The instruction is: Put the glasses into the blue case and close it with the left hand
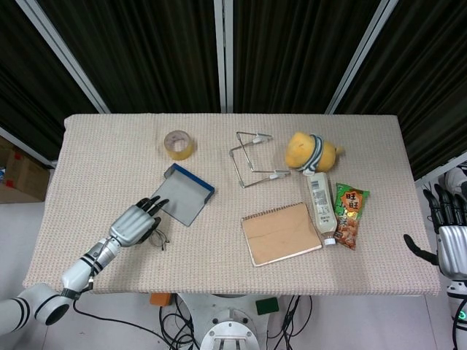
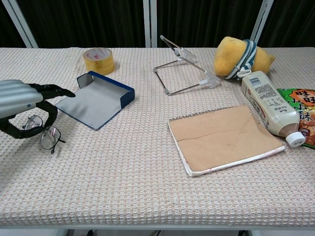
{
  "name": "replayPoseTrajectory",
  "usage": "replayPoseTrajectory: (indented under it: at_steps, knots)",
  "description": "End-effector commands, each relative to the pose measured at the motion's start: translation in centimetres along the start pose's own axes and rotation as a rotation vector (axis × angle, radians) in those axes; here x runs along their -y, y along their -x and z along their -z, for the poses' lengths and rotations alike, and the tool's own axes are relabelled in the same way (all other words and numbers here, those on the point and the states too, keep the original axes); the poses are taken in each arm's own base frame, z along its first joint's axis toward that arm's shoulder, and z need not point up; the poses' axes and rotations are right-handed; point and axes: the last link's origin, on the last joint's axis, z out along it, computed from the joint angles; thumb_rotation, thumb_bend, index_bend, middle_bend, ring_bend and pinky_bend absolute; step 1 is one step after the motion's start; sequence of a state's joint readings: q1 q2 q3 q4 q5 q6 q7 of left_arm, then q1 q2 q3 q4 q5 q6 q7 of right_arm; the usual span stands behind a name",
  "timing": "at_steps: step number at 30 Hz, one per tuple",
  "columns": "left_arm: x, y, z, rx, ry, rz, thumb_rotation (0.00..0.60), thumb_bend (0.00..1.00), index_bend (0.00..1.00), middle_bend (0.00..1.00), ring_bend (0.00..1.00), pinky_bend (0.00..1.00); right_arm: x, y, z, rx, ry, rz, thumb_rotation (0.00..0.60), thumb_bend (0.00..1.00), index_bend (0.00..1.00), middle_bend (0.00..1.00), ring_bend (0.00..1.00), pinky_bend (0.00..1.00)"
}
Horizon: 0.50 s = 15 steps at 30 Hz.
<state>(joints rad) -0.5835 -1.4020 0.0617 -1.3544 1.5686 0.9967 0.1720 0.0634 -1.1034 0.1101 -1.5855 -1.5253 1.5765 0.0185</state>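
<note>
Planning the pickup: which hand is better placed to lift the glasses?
Left. The left hand is already over the glasses beside the blue case; the right hand sits beyond the table's right edge.

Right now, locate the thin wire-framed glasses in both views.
Head view: thin wire-framed glasses lie lower left, at the left hand's fingertips.
Chest view: glasses at far left, partly under that hand.
Shared landmark: the open blue case just beyond them.
</note>
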Motion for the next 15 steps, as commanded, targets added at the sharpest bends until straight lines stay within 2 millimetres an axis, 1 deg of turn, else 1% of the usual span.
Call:
replayPoseTrajectory:
  at_steps: [1,6,9,12,15]
  knots:
    - [0.1,-0.8,-0.3,-0.026,-0.004,0.011,0.6,0.46,0.62,0.04,0.0,0.16,0.0,0.0,0.0,-0.004,0.0,-0.001,0.6,0.24,0.0,0.0,0.0,0.05]
    - [0.1,-2.5,-1.8,-0.084,-0.004,0.025,0.6,0.47,0.63,0.04,0.0,0.17,0.0,0.1,-0.1,-0.007,-0.001,-0.003,0.6,0.24,0.0,0.0,0.0,0.05]
    - [-0.2,-3.4,-3.2,-0.106,-0.008,0.021,0.6,0.46,0.63,0.03,0.0,0.17,-0.1,0.1,-0.1,-0.006,0.005,-0.004,0.6,0.24,0.0,0.0,0.0,0.05]
    - [-0.5,-3.8,-4.6,-0.118,-0.012,0.025,0.6,0.46,0.63,0.01,0.0,0.17,-0.1,0.1,-0.2,-0.004,0.006,-0.003,0.6,0.24,0.0,0.0,0.0,0.05]
    - [-0.8,-4.3,-6.3,-0.125,-0.018,0.038,0.6,0.46,0.63,0.0,0.0,0.17,-0.2,-0.1,-0.3,-0.008,0.009,-0.003,0.6,0.24,0.0,0.0,0.0,0.05]
